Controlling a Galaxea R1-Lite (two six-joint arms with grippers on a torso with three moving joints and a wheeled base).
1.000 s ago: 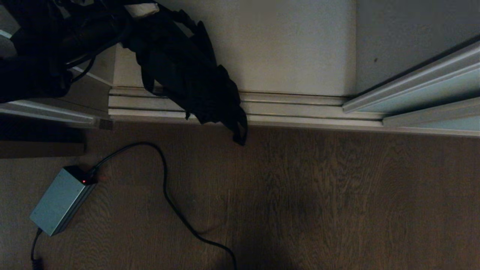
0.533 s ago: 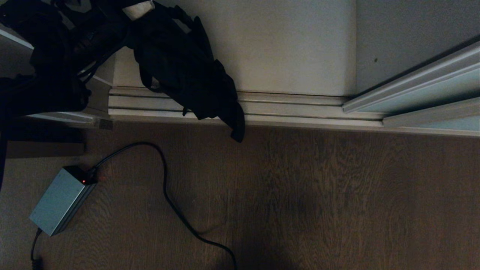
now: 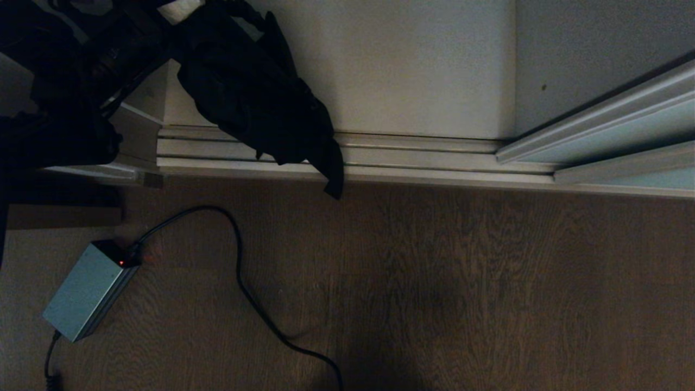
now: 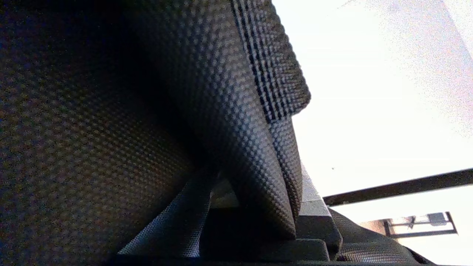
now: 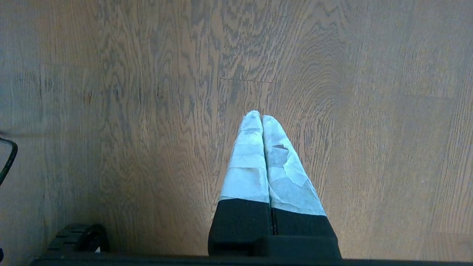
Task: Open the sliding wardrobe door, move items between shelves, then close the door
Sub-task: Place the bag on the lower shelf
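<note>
The black bag point(image 3: 255, 103), pinched in the left gripper point(image 3: 179, 11) whose jaws were closed on it, had risen slightly, hanging over the grooved floor track point(image 3: 423, 157); we judged it mid-transfer. The sliding wardrobe door point(image 3: 624, 136) stood open at right. Right gripper point(image 5: 261, 118) hung shut above the floor point(image 5: 111, 92).

Black bag at the open wardrobe

A crumpled black fabric bag point(image 3: 255, 92) hangs over the grooved pale metal floor track point(image 3: 423, 157), above brown wood-grain flooring point(image 3: 461, 282).

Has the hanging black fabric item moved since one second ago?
Yes. The black woven fabric item, shut in the left gripper, rose: its lowest tip was below the grooved metal floor track, now nearer it.
</note>
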